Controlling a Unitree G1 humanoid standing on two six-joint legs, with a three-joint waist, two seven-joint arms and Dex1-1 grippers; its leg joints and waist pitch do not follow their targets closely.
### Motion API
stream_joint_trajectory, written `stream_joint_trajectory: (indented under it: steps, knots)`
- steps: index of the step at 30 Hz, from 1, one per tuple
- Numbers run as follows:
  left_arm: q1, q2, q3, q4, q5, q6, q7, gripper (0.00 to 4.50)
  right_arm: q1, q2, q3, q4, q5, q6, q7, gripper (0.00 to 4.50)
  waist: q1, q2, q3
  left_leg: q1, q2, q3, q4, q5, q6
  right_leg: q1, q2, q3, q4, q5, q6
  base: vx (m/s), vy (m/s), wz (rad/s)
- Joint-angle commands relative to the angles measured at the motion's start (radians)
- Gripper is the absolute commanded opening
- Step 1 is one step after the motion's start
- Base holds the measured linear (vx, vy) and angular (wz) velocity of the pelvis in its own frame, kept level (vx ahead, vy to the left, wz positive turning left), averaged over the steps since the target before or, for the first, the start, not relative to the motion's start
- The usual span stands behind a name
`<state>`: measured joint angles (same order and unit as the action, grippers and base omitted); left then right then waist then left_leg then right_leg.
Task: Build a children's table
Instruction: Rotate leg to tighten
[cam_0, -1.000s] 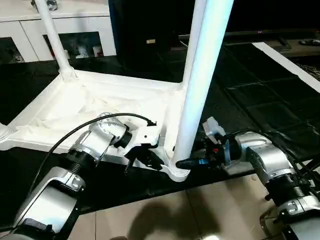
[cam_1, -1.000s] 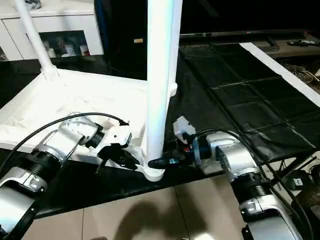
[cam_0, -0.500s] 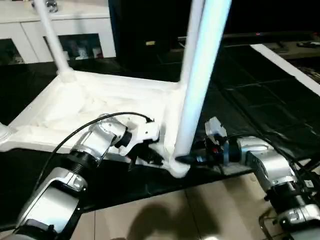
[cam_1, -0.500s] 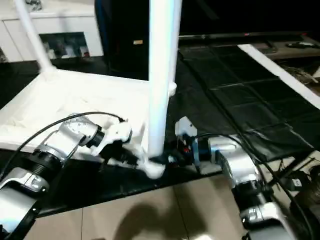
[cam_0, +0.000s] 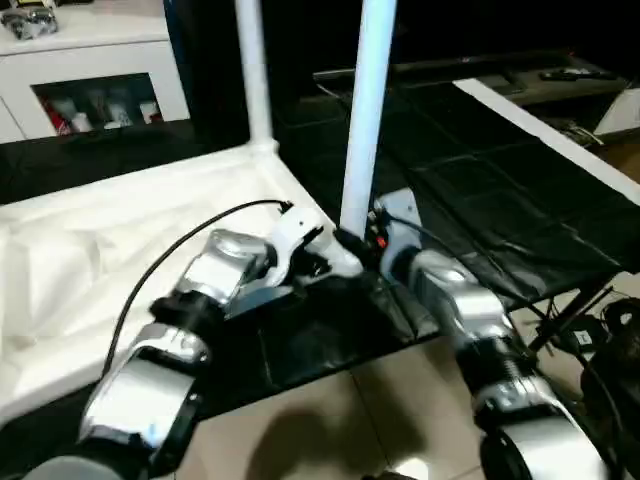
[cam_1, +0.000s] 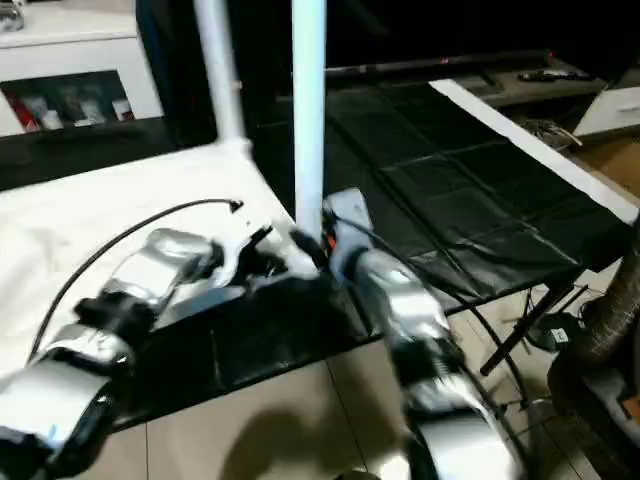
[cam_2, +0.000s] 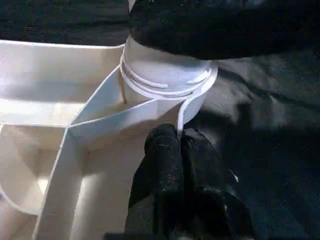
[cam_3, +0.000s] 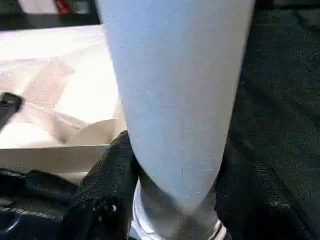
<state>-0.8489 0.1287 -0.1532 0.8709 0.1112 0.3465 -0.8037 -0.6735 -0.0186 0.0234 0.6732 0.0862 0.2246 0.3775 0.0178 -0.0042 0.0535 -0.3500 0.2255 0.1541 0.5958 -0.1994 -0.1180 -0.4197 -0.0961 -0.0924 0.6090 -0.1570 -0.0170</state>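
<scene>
The children's table lies upside down: its white tabletop (cam_0: 120, 230) shows its ribbed underside on a black-covered surface. Two white legs stand in its corner sockets, one at the near corner (cam_0: 368, 110) and one farther back (cam_0: 252, 70). My right gripper (cam_0: 352, 243) is shut on the near leg just above its socket, with a black finger (cam_3: 107, 185) on either side. My left gripper (cam_2: 179, 150) is shut on the tabletop's thin rim right beside that corner socket (cam_2: 165, 75).
A white cabinet (cam_0: 90, 80) with glass doors stands at the back left. The black cover (cam_0: 480, 190) stretches to the right, crossed by a white strip (cam_0: 540, 120). Beige floor tiles (cam_0: 330, 420) lie in front, and cables (cam_0: 610, 330) lie low at the right.
The view has shifted. The near corner of the tabletop, with both grippers on it, has swung away from me, and the far leg now stands close beside the held leg.
</scene>
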Motion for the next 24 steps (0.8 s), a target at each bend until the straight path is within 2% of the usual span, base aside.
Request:
stream_joint_trajectory:
  steps: [1,3,4,12,13,15,16,18,19,20,21,23,24]
  knots:
    - [-0.04,-0.063,-0.003,-0.015,-0.052,-0.01,0.005,0.0,-0.005,0.066,0.031,0.044,0.01,0.01,0.013,2.49,0.01,-0.002,-0.077,-0.015,-0.015,0.02,-0.063,-0.093,0.071,0.074,-0.03,0.04,-0.065,-0.148,-0.235,0.0,0.0,0.0]
    - [-0.039,-0.063,-0.004,-0.016,-0.051,-0.01,0.001,0.0,-0.004,0.071,0.019,0.041,0.025,0.009,0.027,2.49,0.014,0.0,-0.078,-0.013,-0.015,0.02,-0.063,-0.077,0.084,0.077,-0.031,0.04,-0.061,-0.11,-0.249,0.0,0.0,0.0]
    - [-0.038,-0.063,-0.004,-0.017,-0.049,-0.01,-0.002,0.0,-0.004,0.071,0.019,0.044,0.031,0.007,0.039,2.68,0.017,0.002,-0.077,-0.011,-0.014,0.021,-0.064,-0.074,0.088,0.076,-0.032,0.041,-0.06,-0.1,-0.258,0.0,0.0,0.0]
    - [-0.009,-0.017,-0.035,-0.021,-0.025,-0.063,-0.085,0.0,0.043,0.01,0.016,-0.005,0.065,-0.031,0.173,3.32,0.023,0.001,-0.075,-0.01,-0.011,0.021,-0.066,-0.103,0.089,0.079,-0.034,0.042,-0.064,-0.121,-0.259,0.0,0.0,0.0]
    - [-0.005,-0.001,-0.046,-0.019,-0.02,-0.083,-0.122,0.0,0.066,-0.019,0.01,-0.032,0.083,-0.039,0.249,3.43,0.025,-0.003,-0.074,-0.009,-0.011,0.022,-0.066,-0.111,0.095,0.08,-0.033,0.041,-0.066,-0.126,-0.258,0.0,0.0,0.0]
    - [0.006,0.02,-0.063,-0.031,-0.024,-0.092,-0.196,0.0,0.097,-0.067,0.013,-0.069,0.096,-0.05,0.337,3.56,0.027,-0.005,-0.074,-0.01,-0.01,0.022,-0.066,-0.107,0.102,0.08,-0.034,0.042,-0.065,-0.121,-0.26,0.0,0.0,0.0]
    - [0.01,0.028,-0.069,-0.033,-0.026,-0.099,-0.224,0.0,0.108,-0.089,0.017,-0.077,0.097,-0.054,0.369,3.77,0.03,-0.004,-0.075,-0.009,-0.009,0.022,-0.066,-0.109,0.106,0.08,-0.035,0.042,-0.064,-0.123,-0.259,0.0,0.0,0.0]
    - [0.014,0.038,-0.078,-0.034,-0.024,-0.108,-0.253,0.0,0.12,-0.116,0.023,-0.085,0.096,-0.071,0.405,3.84,0.034,-0.005,-0.074,-0.01,-0.009,0.022,-0.065,-0.108,0.106,0.08,-0.035,0.042,-0.066,-0.129,-0.262,0.0,0.0,0.0]
    - [0.018,0.065,-0.105,-0.025,-0.009,-0.148,-0.313,0.0,0.148,-0.18,0.042,-0.111,0.103,-0.084,0.51,4.0,0.04,-0.004,-0.072,-0.007,-0.009,0.022,-0.066,-0.124,0.106,0.079,-0.035,0.041,-0.07,-0.156,-0.253,0.0,0.0,0.0]
    - [0.018,0.067,-0.107,-0.024,-0.008,-0.151,-0.318,0.0,0.15,-0.186,0.044,-0.114,0.104,-0.086,0.519,4.0,0.041,-0.007,-0.072,-0.007,-0.008,0.023,-0.066,-0.127,0.107,0.08,-0.034,0.042,-0.071,-0.163,-0.25,0.0,0.0,0.0]
    - [0.017,0.08,-0.12,-0.016,0.0,-0.168,-0.347,0.0,0.163,-0.222,0.052,-0.13,0.109,-0.095,0.583,4.1,0.047,-0.002,-0.07,-0.001,-0.007,0.025,-0.067,-0.146,0.104,0.073,-0.035,0.043,-0.074,-0.183,-0.253,0.0,0.0,0.0]
    - [0.016,0.094,-0.135,-0.005,0.007,-0.211,-0.388,0.0,0.173,-0.264,0.055,-0.149,0.122,-0.088,0.66,4.1,0.05,-0.006,-0.07,-0.002,-0.005,0.025,-0.067,-0.159,0.102,0.075,-0.034,0.044,-0.074,-0.197,-0.248,0.0,0.0,0.0]
    - [0.018,0.1,-0.141,-0.003,0.007,-0.226,-0.417,0.0,0.174,-0.286,0.06,-0.152,0.12,-0.095,0.69,4.1,0.053,-0.005,-0.071,-0.003,-0.004,0.023,-0.068,-0.154,0.1,0.076,-0.035,0.043,-0.073,-0.196,-0.247,0.0,0.0,0.0]
